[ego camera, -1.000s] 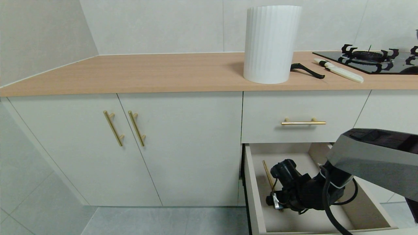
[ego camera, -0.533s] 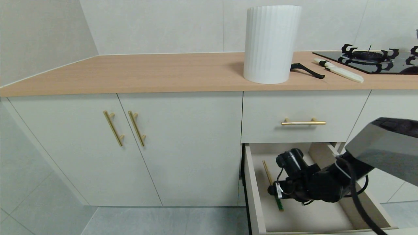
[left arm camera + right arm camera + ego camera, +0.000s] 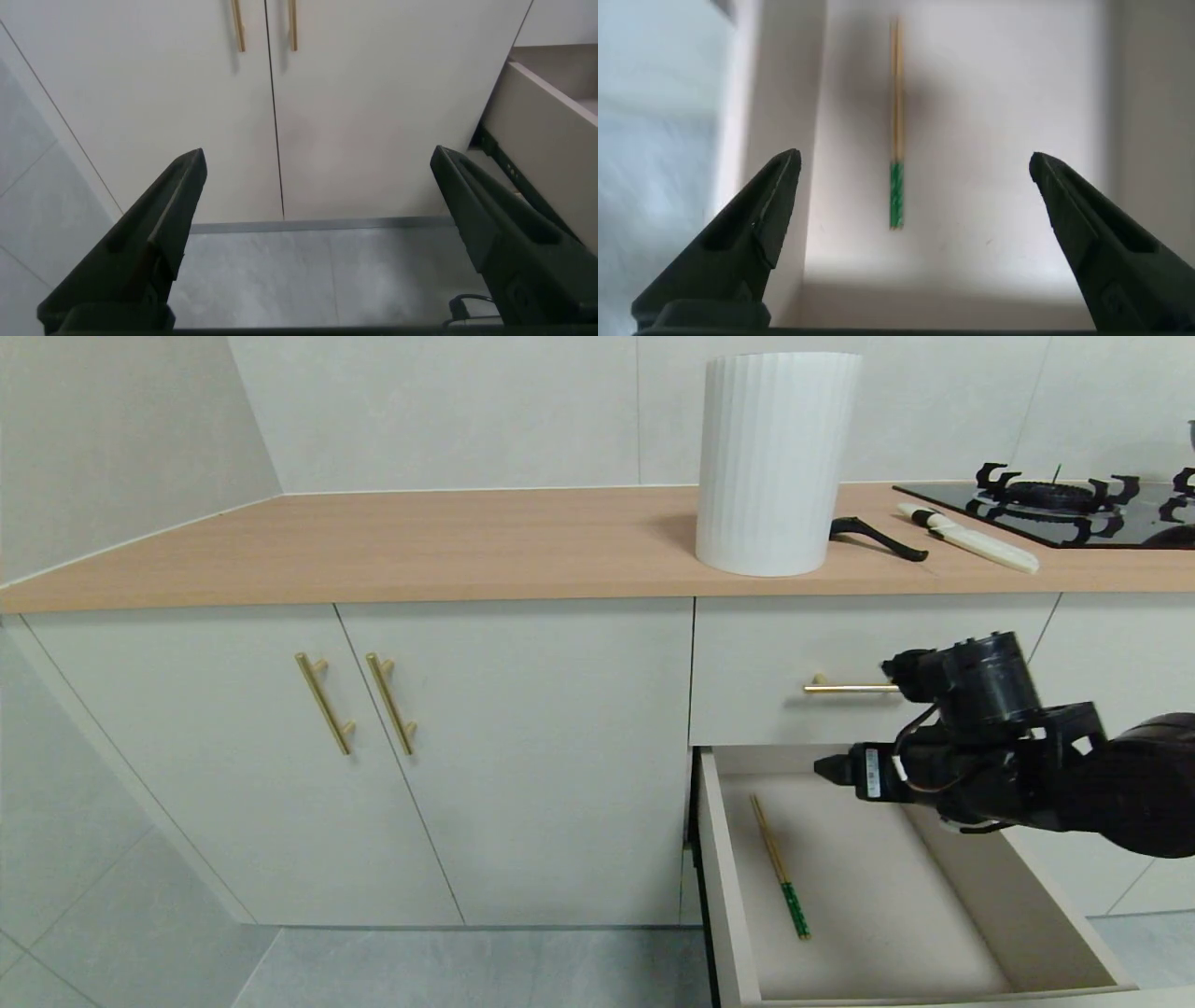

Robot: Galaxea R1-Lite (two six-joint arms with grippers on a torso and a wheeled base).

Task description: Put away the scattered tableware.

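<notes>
Down in the open drawer (image 3: 724, 887), the chopsticks (image 3: 780, 882) lie flat on the bottom, close to the left wall, and nothing holds them. The right hand (image 3: 836, 769) hangs over the drawer with its fingers apart and empty, just beside the gold handle (image 3: 854, 688) of the shut drawer above. The left hand (image 3: 318, 168) is low by the cupboard doors (image 3: 280, 103), fingers apart and empty too. Up on the counter (image 3: 373, 541), a white knife (image 3: 971, 538) and a small black tool (image 3: 878, 537) lie next to the tall white tub (image 3: 775, 462). I think those need to go in next. If the right hand goes straight up, it may bump the gold handle or the counter's edge. A wide swing may knock the tub over. The knife is thin and flat, so the fingers may slip and push it off the counter. The open drawer sticks out, so an arm may hit it.
</notes>
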